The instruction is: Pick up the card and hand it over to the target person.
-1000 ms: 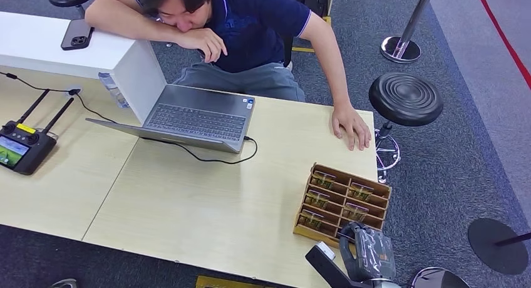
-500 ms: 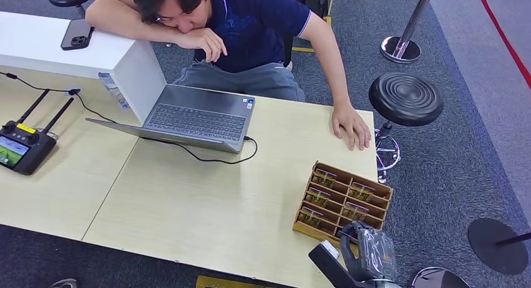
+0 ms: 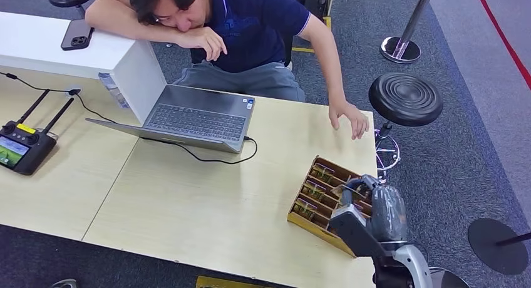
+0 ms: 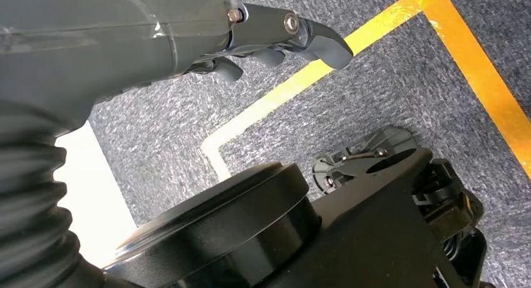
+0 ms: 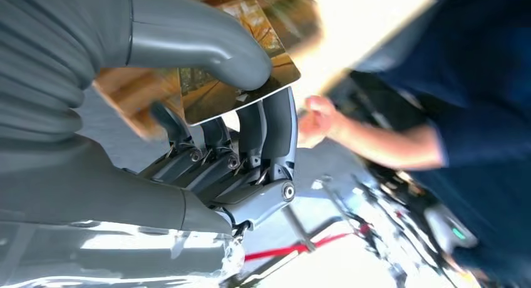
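Note:
A wooden card box (image 3: pixel 313 203) with several slots of cards sits at the table's near right corner. My right hand (image 3: pixel 371 211) hovers over its right side. In the right wrist view this hand (image 5: pixel 194 181) pinches a shiny gold-patterned card (image 5: pixel 241 81) between thumb and fingers, lifted clear of the blurred box (image 5: pixel 125 87). The person (image 3: pixel 250 25) in a dark blue shirt sits behind the table, one hand (image 3: pixel 347 116) raised just above the far right edge; that hand (image 5: pixel 316 119) is beyond the card. My left hand (image 4: pixel 275 44) hangs over the carpet, holding nothing.
An open laptop (image 3: pixel 200 116) with a black cable lies mid-table. A remote controller (image 3: pixel 22 147) is at the left, a white box (image 3: pixel 125 62) with a phone (image 3: pixel 76 33) behind it. A black stool (image 3: pixel 405 99) and a stanchion base (image 3: pixel 401 48) stand right of the table.
My right hand has risen from the table's near edge up over the box with a card. The box has shifted and turned slightly. The person's hand has lifted off the table.

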`<control>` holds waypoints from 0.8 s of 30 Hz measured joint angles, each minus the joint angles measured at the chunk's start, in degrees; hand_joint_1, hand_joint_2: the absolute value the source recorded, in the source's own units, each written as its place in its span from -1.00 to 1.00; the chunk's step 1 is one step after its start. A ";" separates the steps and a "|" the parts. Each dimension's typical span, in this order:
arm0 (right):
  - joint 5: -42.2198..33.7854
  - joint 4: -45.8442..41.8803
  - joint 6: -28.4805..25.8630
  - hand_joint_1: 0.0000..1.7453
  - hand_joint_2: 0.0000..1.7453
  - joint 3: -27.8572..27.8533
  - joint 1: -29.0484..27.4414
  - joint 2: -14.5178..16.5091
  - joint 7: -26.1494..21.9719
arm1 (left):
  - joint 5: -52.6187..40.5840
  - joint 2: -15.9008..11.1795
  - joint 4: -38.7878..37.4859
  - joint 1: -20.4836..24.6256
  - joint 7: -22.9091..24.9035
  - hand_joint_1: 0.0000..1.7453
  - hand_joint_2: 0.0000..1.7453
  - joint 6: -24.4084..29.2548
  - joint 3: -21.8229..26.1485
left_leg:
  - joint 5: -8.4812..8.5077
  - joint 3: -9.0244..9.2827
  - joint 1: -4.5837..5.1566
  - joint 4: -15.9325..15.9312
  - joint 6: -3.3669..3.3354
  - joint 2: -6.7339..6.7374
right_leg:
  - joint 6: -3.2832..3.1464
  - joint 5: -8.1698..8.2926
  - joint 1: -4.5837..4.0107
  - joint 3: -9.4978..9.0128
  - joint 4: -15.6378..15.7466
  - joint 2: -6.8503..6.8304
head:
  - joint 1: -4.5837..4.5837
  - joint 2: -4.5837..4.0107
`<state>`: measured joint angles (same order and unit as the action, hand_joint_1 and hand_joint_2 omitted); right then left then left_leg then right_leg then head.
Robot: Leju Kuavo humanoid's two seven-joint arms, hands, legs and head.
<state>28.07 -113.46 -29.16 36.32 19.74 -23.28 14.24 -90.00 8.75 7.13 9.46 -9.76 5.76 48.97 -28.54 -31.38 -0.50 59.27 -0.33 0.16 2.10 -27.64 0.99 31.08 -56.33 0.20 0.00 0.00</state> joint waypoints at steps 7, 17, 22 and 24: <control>-8.84 16.99 2.66 0.68 1.00 10.36 8.66 10.62 -7.94 | 0.00 0.31 0.21 0.96 1.21 -1.00 1.00 -1.41 -3.22 | 0.03 0.03 0.00 -0.06 0.00 0.04 | -0.03 0.05 -0.01 -0.01 0.06 0.03 | 0.00 0.00; -5.39 36.70 0.67 0.68 1.00 18.22 12.54 20.23 -13.42 | 0.00 0.37 0.32 1.58 3.07 -1.00 1.00 -2.26 -7.00 | 0.05 0.03 0.00 -0.08 0.00 0.03 | -0.04 0.06 0.00 -0.01 0.08 0.02 | 0.00 0.00; -3.11 36.57 -0.72 0.98 1.00 17.98 11.71 19.72 -12.84 | 0.56 0.31 0.55 0.96 4.02 -1.00 1.00 -1.14 -8.93 | -0.01 -0.08 0.02 0.07 -0.01 -0.10 | 0.03 -0.06 0.03 0.04 -0.08 -0.10 | 0.00 0.00; -3.00 36.09 -0.70 0.10 1.00 17.57 11.15 19.13 -12.43 | 1.03 0.26 0.43 0.86 3.56 -1.00 0.00 -1.47 -8.23 | -0.01 -0.07 0.02 0.06 -0.01 -0.09 | 0.03 -0.05 0.03 0.04 -0.07 -0.09 | 0.00 0.00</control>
<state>25.07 -77.36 -29.86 53.89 30.89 -4.15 1.81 -88.97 9.01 7.57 10.32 -6.20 4.29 40.74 -28.55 -31.45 -0.48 59.33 -0.34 0.07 2.13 -27.69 1.01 31.12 -56.41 0.12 0.00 0.00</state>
